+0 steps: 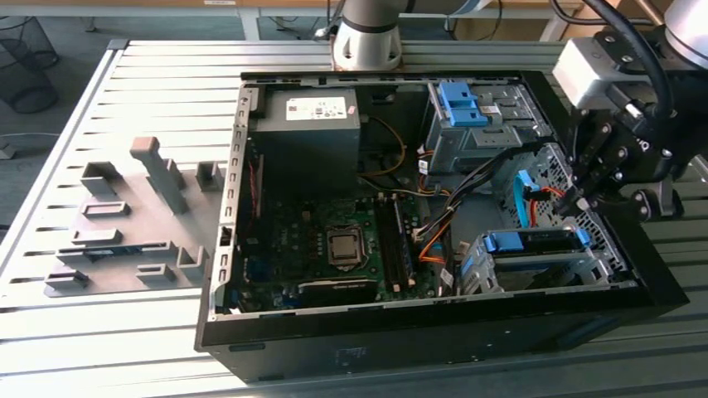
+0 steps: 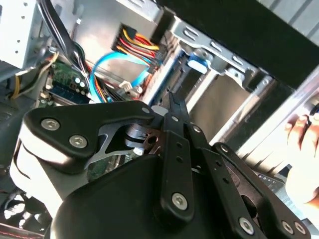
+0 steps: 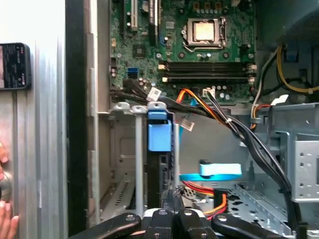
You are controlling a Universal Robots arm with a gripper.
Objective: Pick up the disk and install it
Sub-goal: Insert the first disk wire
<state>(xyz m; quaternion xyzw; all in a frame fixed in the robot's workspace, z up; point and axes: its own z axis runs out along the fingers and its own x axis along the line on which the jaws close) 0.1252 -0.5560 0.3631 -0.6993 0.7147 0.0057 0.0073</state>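
Observation:
The disk point(image 1: 539, 242) sits on edge in the metal drive cage point(image 1: 531, 269) at the near corner of the open computer case, on the exterior view's right. Its blue handle point(image 3: 159, 130) faces the motherboard, and the handle point(image 2: 198, 60) also peeks out of the cage in the second wrist view. My gripper point(image 1: 583, 201) hovers just above the cage, over the end of the disk away from the handle. The fingertips point(image 2: 174, 107) are pressed together with nothing between them. In the first wrist view the gripper point(image 3: 173, 197) hangs close over the disk's dark edge point(image 3: 158, 179).
A grey power supply point(image 1: 315, 120) fills the case's far corner, and a blue bracket point(image 1: 459, 104) sits in the upper bay. Orange, black and blue cables point(image 3: 214, 174) run beside the cage. A person's hand point(image 2: 301, 137) rests outside the case wall. Grey fixtures point(image 1: 133, 215) stand on the table.

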